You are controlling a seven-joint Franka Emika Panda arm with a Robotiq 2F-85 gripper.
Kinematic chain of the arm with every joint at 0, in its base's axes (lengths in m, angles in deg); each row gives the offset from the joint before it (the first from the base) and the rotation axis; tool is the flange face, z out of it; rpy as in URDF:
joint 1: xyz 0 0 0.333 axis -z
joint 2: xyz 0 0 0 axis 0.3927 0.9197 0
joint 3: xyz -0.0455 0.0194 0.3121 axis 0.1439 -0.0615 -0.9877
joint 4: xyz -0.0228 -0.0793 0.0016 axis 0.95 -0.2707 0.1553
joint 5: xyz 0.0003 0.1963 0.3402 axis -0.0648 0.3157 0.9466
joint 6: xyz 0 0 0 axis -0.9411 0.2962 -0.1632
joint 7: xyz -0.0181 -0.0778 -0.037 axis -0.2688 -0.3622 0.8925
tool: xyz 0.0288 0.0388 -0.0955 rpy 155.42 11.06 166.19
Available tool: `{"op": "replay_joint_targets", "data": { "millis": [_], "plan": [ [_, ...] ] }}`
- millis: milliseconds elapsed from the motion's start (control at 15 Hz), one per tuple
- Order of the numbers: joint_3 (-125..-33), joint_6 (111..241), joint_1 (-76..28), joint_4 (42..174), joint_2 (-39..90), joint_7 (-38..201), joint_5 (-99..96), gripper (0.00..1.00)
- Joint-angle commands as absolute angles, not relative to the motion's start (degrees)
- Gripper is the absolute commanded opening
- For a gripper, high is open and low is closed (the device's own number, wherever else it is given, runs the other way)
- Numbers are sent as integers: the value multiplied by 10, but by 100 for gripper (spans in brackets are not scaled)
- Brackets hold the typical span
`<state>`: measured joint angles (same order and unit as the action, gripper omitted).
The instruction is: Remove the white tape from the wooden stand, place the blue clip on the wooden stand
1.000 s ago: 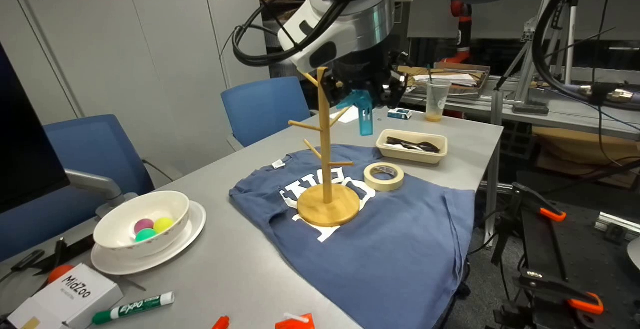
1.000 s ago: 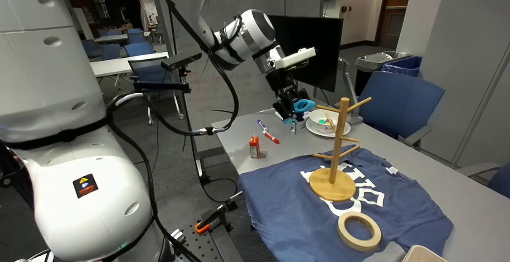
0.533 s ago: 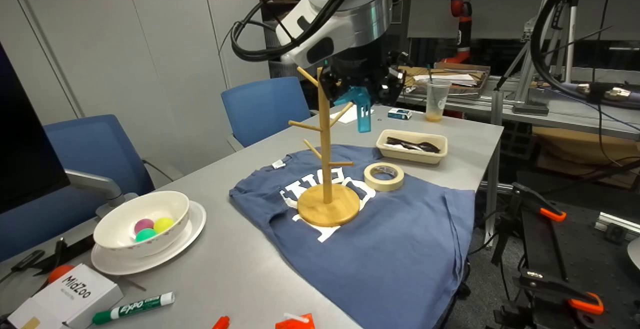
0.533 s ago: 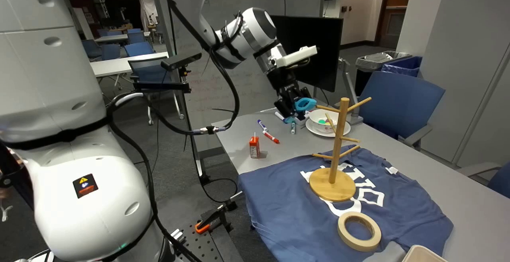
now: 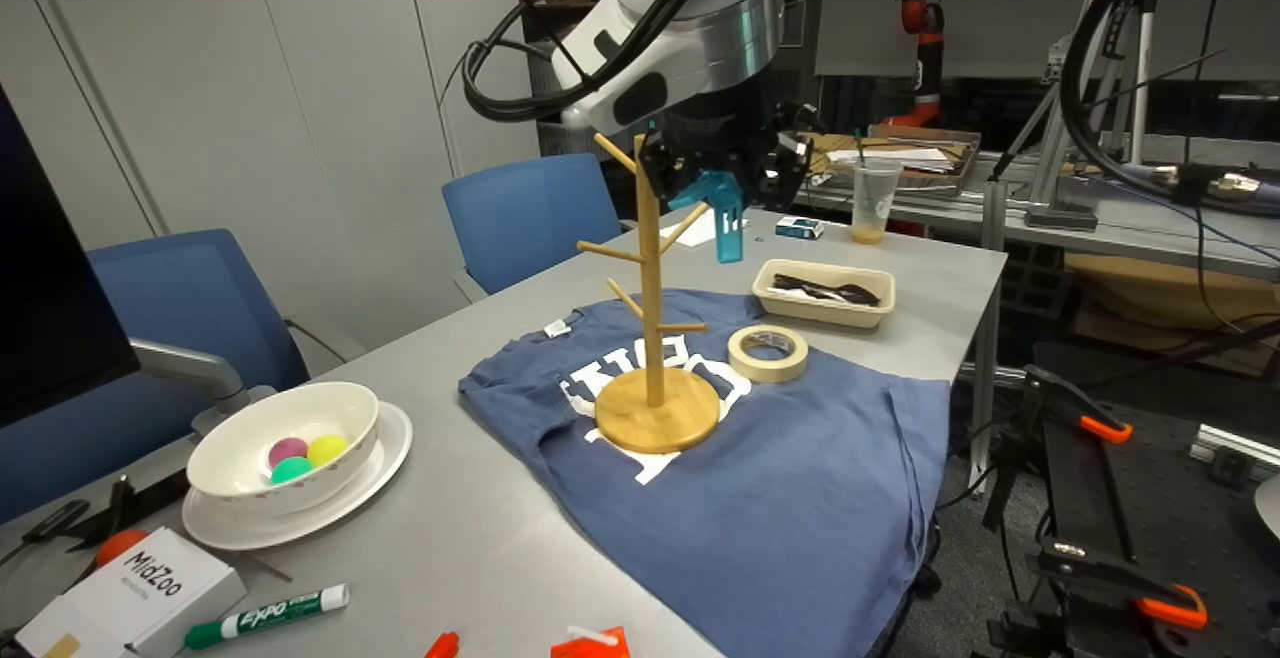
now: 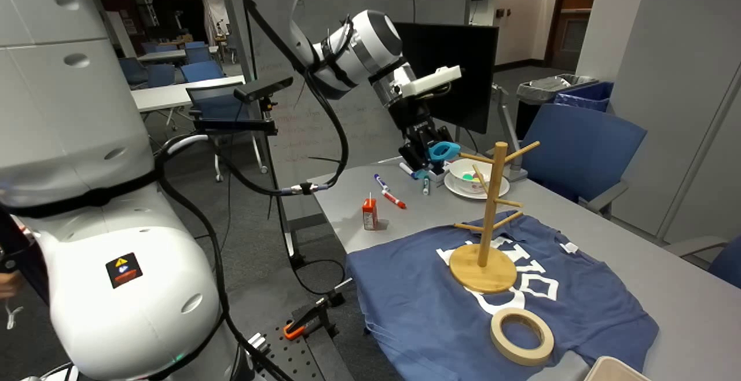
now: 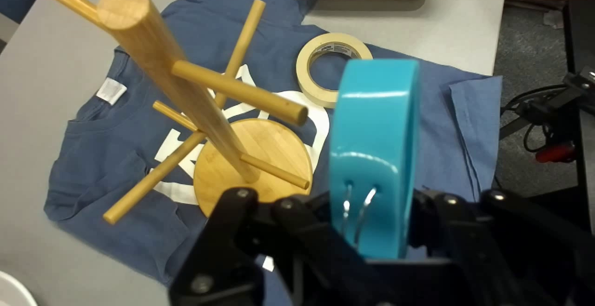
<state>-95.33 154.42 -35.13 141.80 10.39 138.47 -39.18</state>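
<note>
My gripper [image 7: 369, 213] is shut on the blue clip [image 7: 372, 134], which sits upright between its fingers in the wrist view. In an exterior view the clip [image 5: 728, 228] hangs below the gripper [image 5: 722, 183], close to the upper part of the wooden stand [image 5: 653, 348]. The stand [image 6: 483, 271] is upright with bare pegs; one peg [image 7: 260, 94] points toward the clip, with a gap between them in the wrist view. Flat on the shirt beside the stand's base lies the white tape [image 6: 524, 356], off the stand.
A blue T-shirt [image 5: 760, 498] is spread under the stand. Behind the tape is a beige tray [image 5: 825, 310] with cutlery. A bowl [image 5: 270, 503] on a plate, markers [image 6: 393, 199] and a red carton [image 6: 370, 214] also occupy the table. A monitor [image 6: 451, 68] stands behind the arm.
My gripper has risen very slightly with the clip over the second, and hardly moves in the last half second. Stand and tape have kept their places.
</note>
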Motion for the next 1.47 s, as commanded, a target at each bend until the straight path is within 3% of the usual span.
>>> {"op": "replay_joint_targets", "data": {
  "millis": [0,1400],
  "plan": [
    [-954,1511,-353,1398,111,1401,-383,1],
    [-952,1534,-351,1409,109,1388,-383,1]
  ]
}}
